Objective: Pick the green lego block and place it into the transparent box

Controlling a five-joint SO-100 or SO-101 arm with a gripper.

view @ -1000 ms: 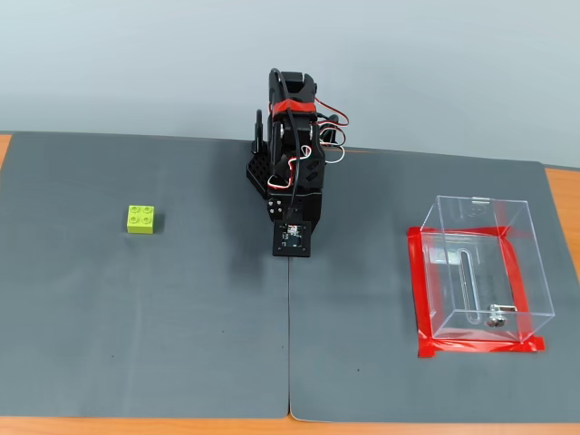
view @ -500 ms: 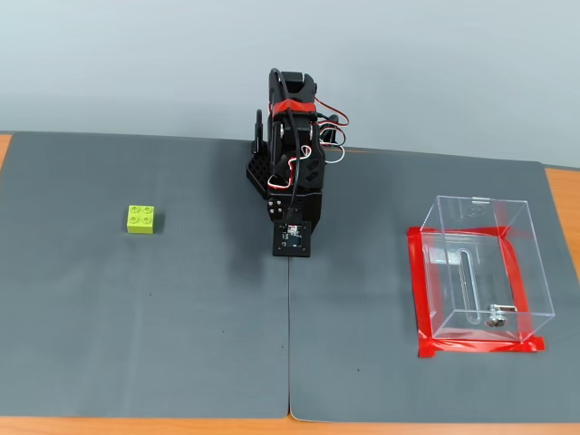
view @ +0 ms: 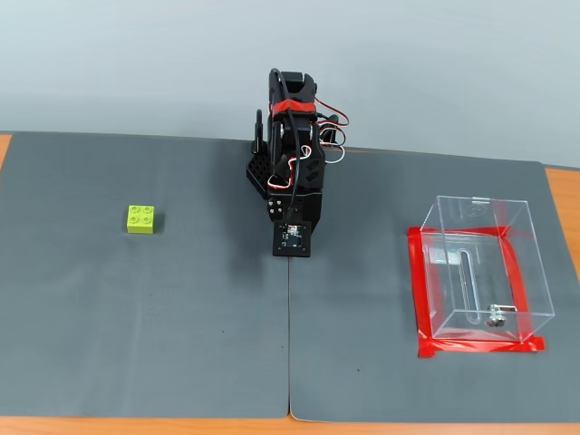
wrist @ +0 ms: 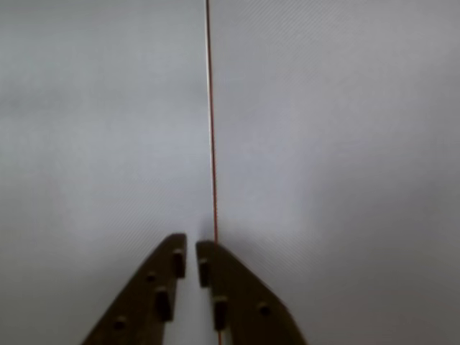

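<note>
The green lego block [view: 140, 218] lies on the grey mat at the left in the fixed view, studs up. The transparent box [view: 480, 263] stands at the right, empty, with red tape [view: 422, 294] around its foot. My arm [view: 292, 163] is folded at the middle back, between the two and far from both. In the wrist view my gripper [wrist: 192, 248] points at bare mat, jaws together with only a thin slit and nothing between them. Neither the block nor the box shows in the wrist view.
Two grey mats [view: 181, 326] meet at a seam [view: 289, 362] running from the arm to the front edge; the seam [wrist: 212, 144] also shows in the wrist view. Orange table edge [view: 562, 195] shows at the right. A pale wall stands behind.
</note>
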